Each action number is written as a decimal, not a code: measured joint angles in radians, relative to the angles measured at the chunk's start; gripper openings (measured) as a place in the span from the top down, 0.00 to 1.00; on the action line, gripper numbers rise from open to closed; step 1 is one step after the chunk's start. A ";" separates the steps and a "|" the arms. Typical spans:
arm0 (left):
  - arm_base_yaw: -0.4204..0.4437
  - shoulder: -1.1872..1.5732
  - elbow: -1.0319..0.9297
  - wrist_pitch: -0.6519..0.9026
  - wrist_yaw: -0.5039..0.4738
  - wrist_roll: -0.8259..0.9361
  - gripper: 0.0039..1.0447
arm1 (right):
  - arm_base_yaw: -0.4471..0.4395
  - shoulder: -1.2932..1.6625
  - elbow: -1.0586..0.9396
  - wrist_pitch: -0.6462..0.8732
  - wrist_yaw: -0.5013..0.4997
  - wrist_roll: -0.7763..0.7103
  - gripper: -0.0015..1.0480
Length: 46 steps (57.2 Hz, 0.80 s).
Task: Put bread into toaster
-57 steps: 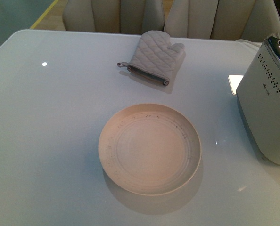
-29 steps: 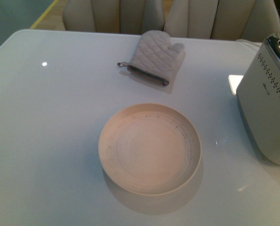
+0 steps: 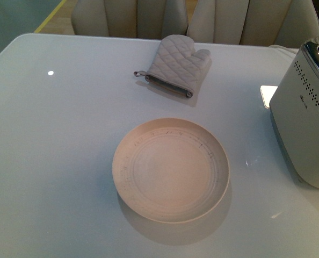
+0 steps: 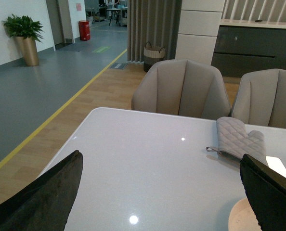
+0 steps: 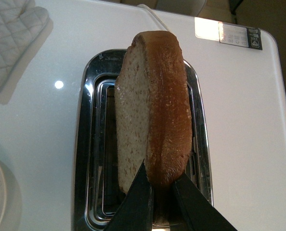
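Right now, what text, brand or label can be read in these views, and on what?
Nothing is legible.
Logo on the toaster: too small to read.
Print on the white card on the table beside it: blurred.
Wall sign in the background: blurred.

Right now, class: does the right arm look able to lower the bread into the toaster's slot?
Probably yes. The right gripper holds the bread on edge above the toaster, roughly in line with its open slot, and nothing lies between.

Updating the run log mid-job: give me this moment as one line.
right gripper: shut on bread, held over toaster slot | left gripper: open, holding nothing | plate: empty
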 joint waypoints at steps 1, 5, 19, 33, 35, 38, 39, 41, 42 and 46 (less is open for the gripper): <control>0.000 0.000 0.000 0.000 0.000 0.000 0.07 | 0.000 0.000 -0.002 0.000 0.001 0.000 0.97; 0.000 0.000 0.000 0.000 0.000 0.000 0.07 | 0.000 0.000 -0.009 -0.001 0.014 -0.001 0.97; 0.000 0.000 0.000 0.000 0.000 0.000 0.07 | 0.000 0.000 -0.041 -0.018 0.029 -0.002 0.97; 0.000 0.000 0.000 0.000 0.000 0.000 0.07 | 0.003 0.013 -0.071 0.010 0.019 0.000 0.97; 0.000 0.000 0.000 0.000 0.000 0.000 0.07 | 0.006 0.018 -0.081 0.021 0.015 0.000 0.97; 0.000 0.000 0.000 0.000 0.000 0.000 0.07 | 0.012 0.027 -0.101 0.039 0.013 -0.001 0.97; 0.000 0.000 0.000 0.000 0.000 0.000 0.07 | 0.014 0.032 -0.109 0.045 0.013 -0.001 0.97; 0.000 0.000 0.000 0.000 0.000 0.000 0.07 | 0.016 0.037 -0.121 0.054 0.013 -0.001 0.97; 0.000 0.000 0.000 0.000 0.000 0.000 0.07 | 0.018 0.040 -0.128 0.060 0.013 -0.003 0.95; 0.000 0.000 0.000 0.000 0.000 0.000 0.07 | 0.020 0.044 -0.146 0.078 0.010 -0.004 0.83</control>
